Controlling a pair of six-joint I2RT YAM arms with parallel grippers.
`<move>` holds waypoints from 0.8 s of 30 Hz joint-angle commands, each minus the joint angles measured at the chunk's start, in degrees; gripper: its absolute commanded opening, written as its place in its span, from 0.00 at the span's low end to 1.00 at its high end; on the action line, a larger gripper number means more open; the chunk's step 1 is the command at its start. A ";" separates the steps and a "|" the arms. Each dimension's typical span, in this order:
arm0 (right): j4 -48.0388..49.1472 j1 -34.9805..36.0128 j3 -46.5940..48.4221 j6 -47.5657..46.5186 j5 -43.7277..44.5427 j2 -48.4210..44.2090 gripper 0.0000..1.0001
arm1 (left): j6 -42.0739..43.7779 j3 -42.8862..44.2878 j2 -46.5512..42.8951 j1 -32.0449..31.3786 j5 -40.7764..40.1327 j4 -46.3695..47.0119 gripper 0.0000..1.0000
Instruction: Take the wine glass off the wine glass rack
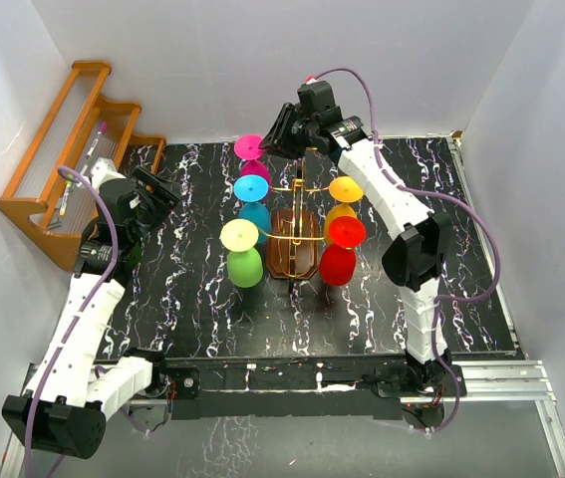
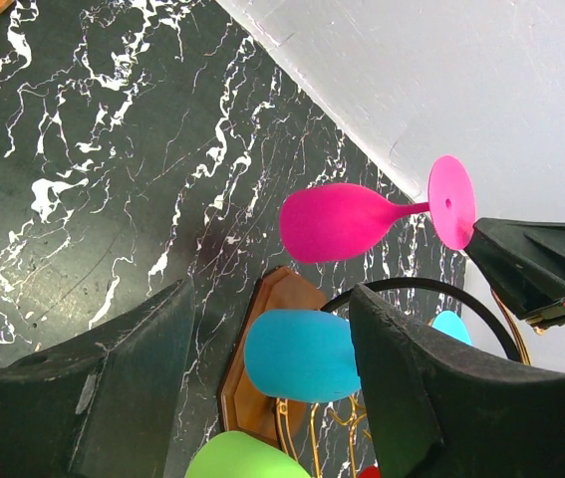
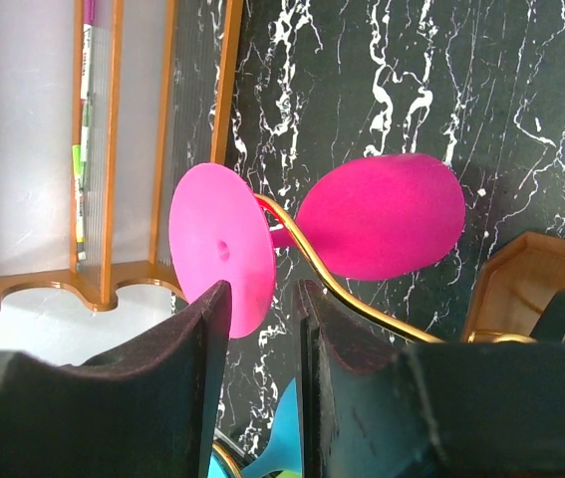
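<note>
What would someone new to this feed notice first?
Probably the bright glasses hanging upside down from the gold wire rack mid-table: pink, blue, green, orange and red against the black marbled top. Next, the right gripper sits at the foot of the pink glass on the rack's far end, while the left gripper hangs open to the rack's left.

Magenta wine glass (image 3: 382, 214): it hangs foot-up on a gold scroll arm of the wine glass rack (image 3: 337, 289). Its bowl lies just beyond your right gripper (image 3: 260, 299), and its foot's lower rim sits between the parted fingertips. The rack's brown wooden base is to the gripper's right.
</note>
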 commanded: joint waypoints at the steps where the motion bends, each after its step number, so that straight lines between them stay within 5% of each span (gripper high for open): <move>1: 4.80 0.37 -0.36 0.16 0.12 -0.69 0.34 | -0.16 0.02 -1.71 -0.10 -0.73 -0.44 0.61; 24: 8.33 0.89 -2.93 0.22 2.94 -3.47 0.33 | -0.49 -0.80 -1.92 -0.12 -0.66 -0.25 0.61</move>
